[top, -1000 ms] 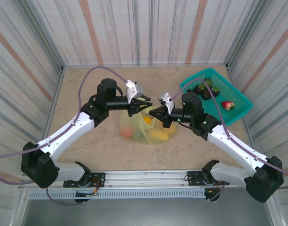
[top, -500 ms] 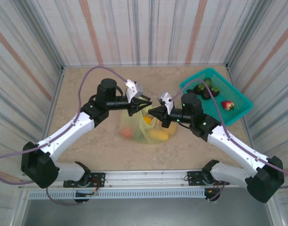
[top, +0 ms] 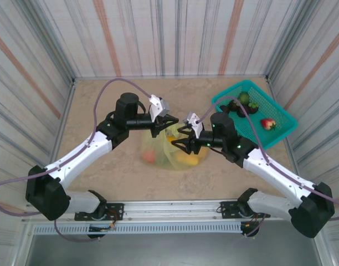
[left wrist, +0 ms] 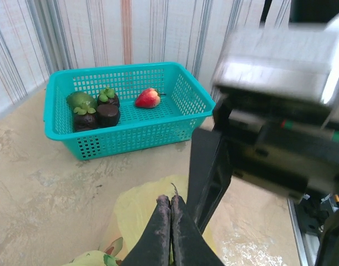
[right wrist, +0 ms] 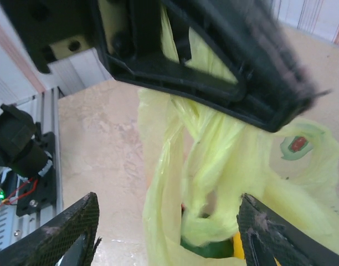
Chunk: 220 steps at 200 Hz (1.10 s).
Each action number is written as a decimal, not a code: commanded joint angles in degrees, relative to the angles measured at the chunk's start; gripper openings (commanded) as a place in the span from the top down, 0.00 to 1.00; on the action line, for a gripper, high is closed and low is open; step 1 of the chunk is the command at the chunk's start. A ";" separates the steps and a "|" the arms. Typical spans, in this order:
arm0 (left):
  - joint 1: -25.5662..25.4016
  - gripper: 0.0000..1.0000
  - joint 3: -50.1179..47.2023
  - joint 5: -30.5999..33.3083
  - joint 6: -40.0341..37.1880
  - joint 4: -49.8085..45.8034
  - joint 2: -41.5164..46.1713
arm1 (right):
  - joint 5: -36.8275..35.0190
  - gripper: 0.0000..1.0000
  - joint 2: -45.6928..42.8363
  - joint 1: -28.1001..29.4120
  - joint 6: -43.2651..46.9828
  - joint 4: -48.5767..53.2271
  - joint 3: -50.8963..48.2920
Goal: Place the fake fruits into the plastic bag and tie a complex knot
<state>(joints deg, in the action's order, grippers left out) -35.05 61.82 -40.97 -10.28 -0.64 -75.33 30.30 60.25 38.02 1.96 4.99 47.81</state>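
The pale yellow-green plastic bag [top: 170,151] lies mid-table with fake fruits inside: a yellow one [top: 187,159] and an orange-red one [top: 149,157]. My left gripper [top: 169,123] is above the bag's top. In its wrist view the left gripper [left wrist: 170,200] is shut, with a thin dark wisp at its tips. A handle strand [right wrist: 214,127] hangs down from it, twisted into a loose bunch [right wrist: 236,221]; I cannot tell if that is a knot. My right gripper [right wrist: 167,233] is open, its fingers either side of the bag, over a green fruit [right wrist: 205,250].
A teal mesh basket [top: 277,132] stands at the back right. In it are a red fruit [left wrist: 148,98], dark purple ones [left wrist: 97,115] and a green one [left wrist: 81,100]. Striped walls close in three sides. The right arm's body [left wrist: 280,111] is close beside my left fingers.
The right gripper has opened over the bag. The left gripper has closed fully on the bag's handle and hardly moved.
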 commanded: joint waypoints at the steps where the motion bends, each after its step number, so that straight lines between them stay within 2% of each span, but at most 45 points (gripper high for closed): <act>1: -0.11 1.00 0.87 -1.91 -3.48 -0.28 0.60 | 6.90 0.34 -5.47 -3.15 2.75 8.10 4.22; 30: -0.13 1.00 0.74 -2.82 -6.37 -0.14 1.21 | 14.29 0.40 -10.17 -9.38 0.50 9.78 4.99; 56: -0.16 1.00 -1.52 -4.86 -8.80 3.48 2.36 | 14.36 0.41 -8.07 -11.87 7.35 11.33 5.38; 90: -0.22 1.00 -1.27 -6.55 -10.44 2.80 2.29 | 13.07 0.31 0.53 -11.81 15.69 3.61 4.46; 143: -0.68 1.00 -1.07 -7.54 -13.40 0.78 2.75 | 14.83 0.31 10.82 -11.20 23.54 2.68 9.27; 220: -1.16 1.00 -0.56 -8.18 -13.95 0.10 2.18 | 16.43 0.33 18.16 -8.13 24.84 1.31 13.47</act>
<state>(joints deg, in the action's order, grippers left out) -35.75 60.84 -47.55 -22.74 0.16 -74.43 44.95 76.71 28.69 24.95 7.05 58.74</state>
